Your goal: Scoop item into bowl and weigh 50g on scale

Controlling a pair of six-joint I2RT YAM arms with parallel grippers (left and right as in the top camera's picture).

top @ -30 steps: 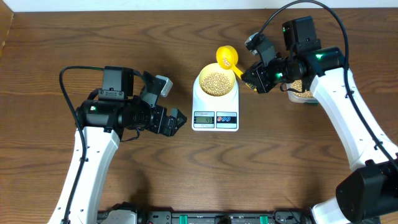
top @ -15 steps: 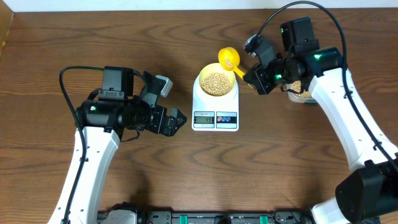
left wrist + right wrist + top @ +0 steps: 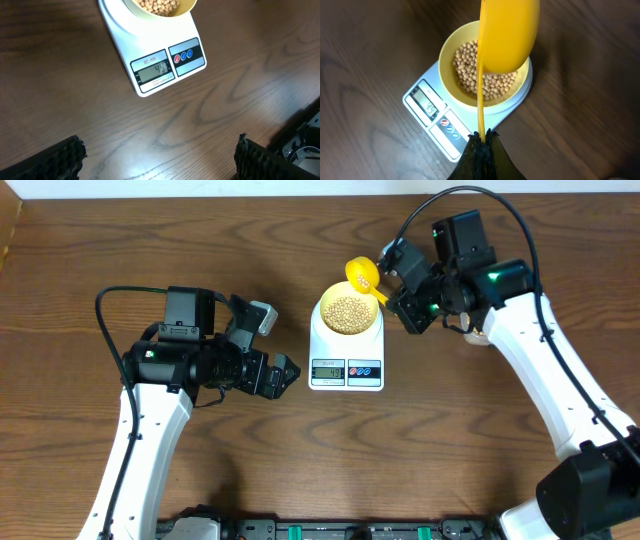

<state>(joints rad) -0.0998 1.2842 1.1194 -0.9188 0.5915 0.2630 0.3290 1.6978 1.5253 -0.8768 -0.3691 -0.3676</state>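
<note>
STEP: topping up toward target | RIGHT JAWS: shut on handle of bright yellow plastic scoop (image 3: 510, 35), just ahead over small pale yellow round bowl (image 3: 445, 57) of beige beans (image 3: 467, 65) on flat white scale (image 3: 432, 121) | LEFT JAWS: wide, empty | NEXT: gentle tip, watching display (image 3: 156, 71).

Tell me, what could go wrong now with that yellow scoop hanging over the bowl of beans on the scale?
1. The scoop, pinched by its thin handle in the right gripper, sits over the edge of the bowl, so beans might drop onto the scale or table instead.
2. Tipping too fast could overshoot the target weight.
3. It could bump the bowl and upset the reading.
</note>
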